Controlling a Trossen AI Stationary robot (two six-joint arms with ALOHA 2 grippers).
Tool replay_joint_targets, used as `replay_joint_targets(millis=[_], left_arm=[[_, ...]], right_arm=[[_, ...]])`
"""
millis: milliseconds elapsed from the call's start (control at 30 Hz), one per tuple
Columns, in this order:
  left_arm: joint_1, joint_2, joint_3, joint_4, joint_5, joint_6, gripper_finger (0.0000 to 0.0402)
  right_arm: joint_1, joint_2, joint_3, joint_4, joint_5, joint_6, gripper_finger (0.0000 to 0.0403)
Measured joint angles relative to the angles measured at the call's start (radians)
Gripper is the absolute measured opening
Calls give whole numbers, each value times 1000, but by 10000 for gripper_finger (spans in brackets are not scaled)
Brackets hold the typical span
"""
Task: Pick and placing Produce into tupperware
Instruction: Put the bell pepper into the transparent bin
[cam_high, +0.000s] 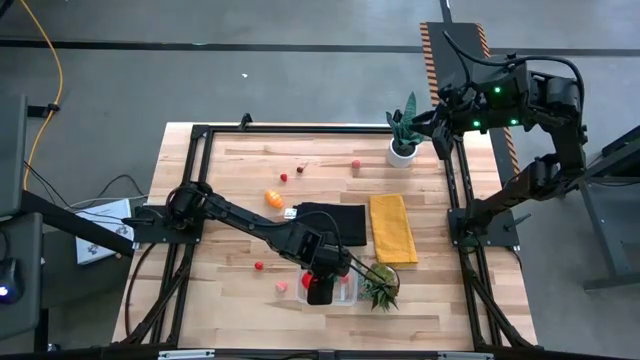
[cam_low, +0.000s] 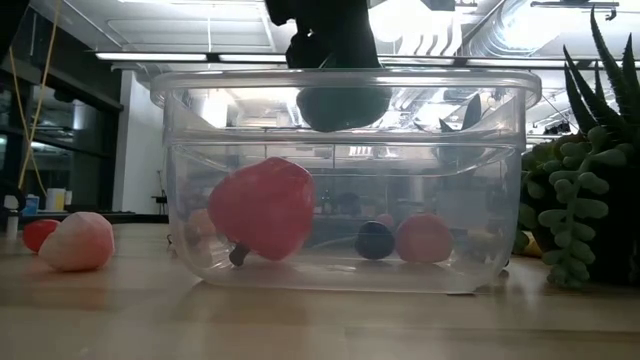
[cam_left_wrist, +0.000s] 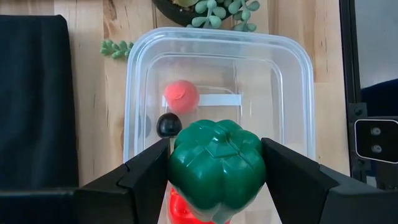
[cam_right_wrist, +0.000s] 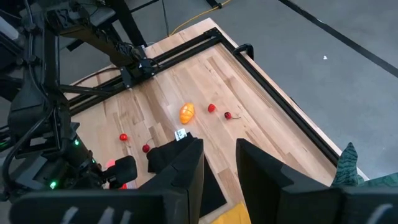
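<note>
While the left gripper (cam_left_wrist: 214, 171) hangs over the tupperware (cam_left_wrist: 298, 68) at the near edge of the surface (cam_high: 250, 180), its jaws are clamped on a green pepper (cam_left_wrist: 216, 167). Inside the tub lie a larger red fruit (cam_low: 262, 208), a dark berry (cam_left_wrist: 168, 125) and a pink berry (cam_left_wrist: 181, 96). An orange fruit (cam_high: 273, 198) lies on the surface just beside the black cloth (cam_high: 335, 222). Raised above the far right corner, the right gripper (cam_right_wrist: 219, 163) waits with jaws narrowly apart, holding nothing.

Left end effector (cam_left_wrist: 217, 171) grips; right end effector (cam_right_wrist: 219, 163) waits raised.
</note>
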Motion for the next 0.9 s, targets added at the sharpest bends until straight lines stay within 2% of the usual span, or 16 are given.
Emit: replay_joint_targets(millis=[900], left_arm=[[0,0,0,-1,4,11,230]], right_arm=[[0,0,0,0,11,8,86]])
